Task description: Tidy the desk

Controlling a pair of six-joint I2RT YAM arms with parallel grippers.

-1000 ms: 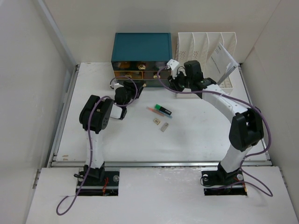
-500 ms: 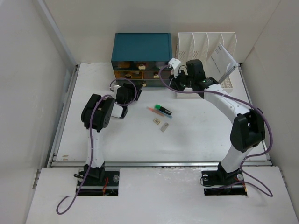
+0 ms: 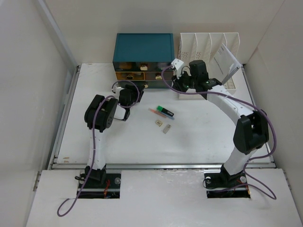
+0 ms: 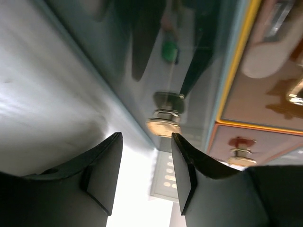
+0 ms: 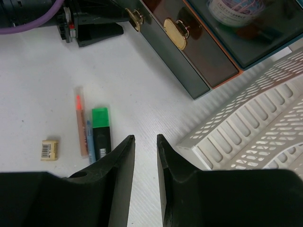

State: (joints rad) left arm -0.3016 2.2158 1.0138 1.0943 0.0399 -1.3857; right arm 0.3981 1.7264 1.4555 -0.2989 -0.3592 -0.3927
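The desk (image 3: pixel 203 137) lies under both arms. At its 12 o'clock edge in the top view stands the teal drawer box (image 3: pixel 143 47), its front running from 9 to 3 o'clock, and the left gripper (image 3: pixel 129 89) is judged the nearer to it. Only in the left wrist view are that gripper's jaws seen parted and empty, with a brass knob (image 4: pixel 163 126) just ahead at 12 o'clock, untouched. The right gripper (image 5: pixel 145 142) is shown narrowly parted and empty, a green highlighter (image 5: pixel 101 132) at its 9 o'clock.
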